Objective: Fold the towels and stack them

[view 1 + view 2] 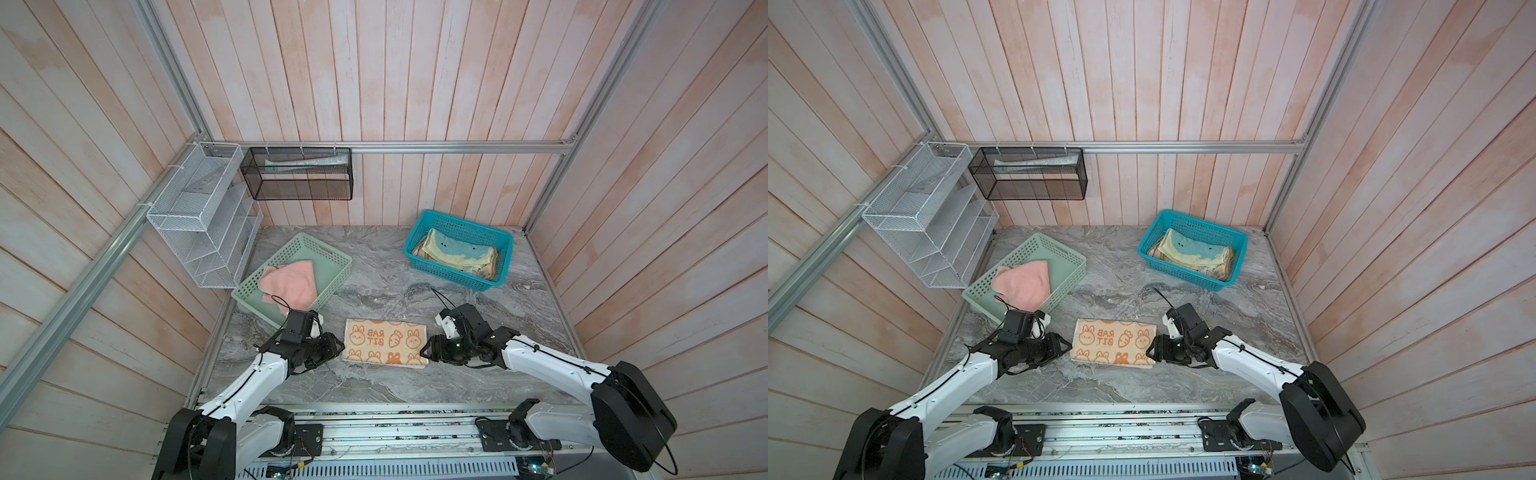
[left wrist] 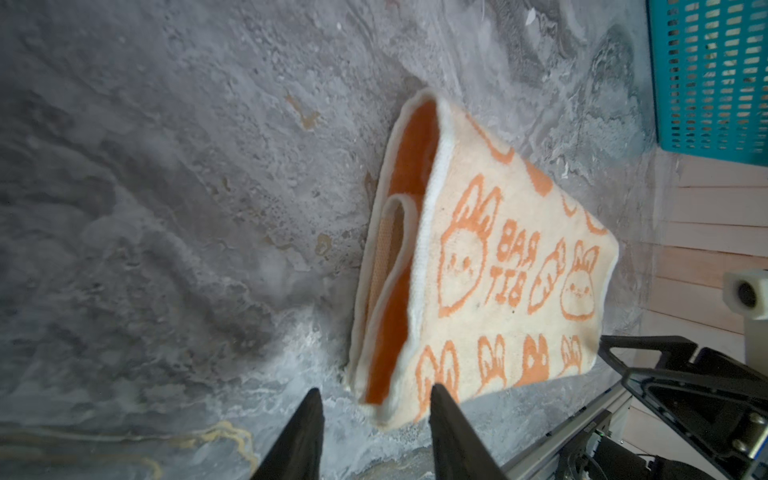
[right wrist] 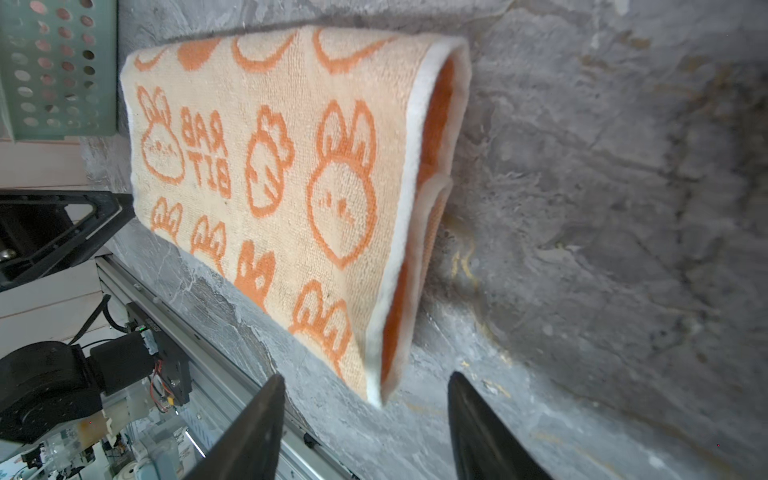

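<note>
A cream towel with orange bunnies [image 1: 385, 341] [image 1: 1115, 341] lies folded flat in the middle of the table. My left gripper [image 1: 338, 347] [image 2: 374, 392] sits at its left end, open, its fingers either side of the towel's near corner without pinching it. At the right end my right gripper [image 1: 424, 353] [image 3: 366, 378] is open too, just short of that corner. The layered edges of the bunny towel [image 2: 498, 270] [image 3: 291, 166] show in both wrist views. A salmon pink towel [image 1: 289, 282] lies crumpled in the mint basket [image 1: 328, 259]. A pale yellow-green towel [image 1: 457, 253] lies folded on top of another in the teal basket [image 1: 494, 282].
A white wire rack [image 1: 203, 216] and a black mesh shelf [image 1: 299, 174] hang on the back left walls. A metal rail [image 1: 395, 432] runs along the table's front edge. Bare marble [image 1: 519, 324] lies to the right of the bunny towel.
</note>
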Action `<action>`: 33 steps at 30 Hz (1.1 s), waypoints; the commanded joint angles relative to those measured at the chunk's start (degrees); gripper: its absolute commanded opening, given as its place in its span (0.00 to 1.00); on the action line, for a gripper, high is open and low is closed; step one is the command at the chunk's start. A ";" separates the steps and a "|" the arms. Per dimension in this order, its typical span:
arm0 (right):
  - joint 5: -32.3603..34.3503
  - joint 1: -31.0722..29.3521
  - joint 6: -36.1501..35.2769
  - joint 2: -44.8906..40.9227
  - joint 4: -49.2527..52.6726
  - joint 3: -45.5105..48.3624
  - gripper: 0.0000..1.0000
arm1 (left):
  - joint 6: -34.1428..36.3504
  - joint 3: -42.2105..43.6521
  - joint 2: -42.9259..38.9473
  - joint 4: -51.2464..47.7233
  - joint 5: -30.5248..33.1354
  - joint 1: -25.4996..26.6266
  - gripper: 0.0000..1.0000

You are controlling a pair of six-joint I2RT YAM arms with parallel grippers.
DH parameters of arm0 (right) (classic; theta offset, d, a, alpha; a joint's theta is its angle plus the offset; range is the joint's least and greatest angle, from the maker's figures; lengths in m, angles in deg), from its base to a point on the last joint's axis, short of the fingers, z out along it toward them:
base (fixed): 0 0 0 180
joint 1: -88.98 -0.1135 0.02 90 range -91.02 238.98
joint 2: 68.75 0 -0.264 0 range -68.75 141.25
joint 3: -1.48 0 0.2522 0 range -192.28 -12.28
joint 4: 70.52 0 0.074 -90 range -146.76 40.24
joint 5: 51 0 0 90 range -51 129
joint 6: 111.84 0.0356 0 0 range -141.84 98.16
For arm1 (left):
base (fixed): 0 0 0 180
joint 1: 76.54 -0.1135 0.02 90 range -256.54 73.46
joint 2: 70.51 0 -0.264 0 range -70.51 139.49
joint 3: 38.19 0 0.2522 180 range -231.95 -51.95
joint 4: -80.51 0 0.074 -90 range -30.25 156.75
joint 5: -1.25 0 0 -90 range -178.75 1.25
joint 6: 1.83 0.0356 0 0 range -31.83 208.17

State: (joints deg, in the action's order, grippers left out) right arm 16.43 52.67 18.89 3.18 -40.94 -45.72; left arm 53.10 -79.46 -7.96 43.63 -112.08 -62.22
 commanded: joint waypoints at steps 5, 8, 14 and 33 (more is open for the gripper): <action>-2.76 0.46 4.92 4.81 -5.61 1.00 0.67 | -0.72 -9.70 4.00 1.85 8.09 13.65 0.37; -3.56 0.49 7.27 7.34 -9.22 2.20 0.68 | -3.19 -11.23 9.92 9.26 6.76 20.47 0.37; -4.70 0.50 10.50 11.68 -14.71 2.93 0.68 | -10.04 -9.80 21.92 24.32 1.26 27.62 0.36; -3.27 -1.11 8.20 25.22 -18.17 -6.34 0.18 | -14.53 -1.51 27.80 31.66 -0.09 27.99 0.36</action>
State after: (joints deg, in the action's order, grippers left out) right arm 10.71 52.52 29.54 25.56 -62.56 -50.63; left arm 39.38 -82.74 18.31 78.10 -112.03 -34.37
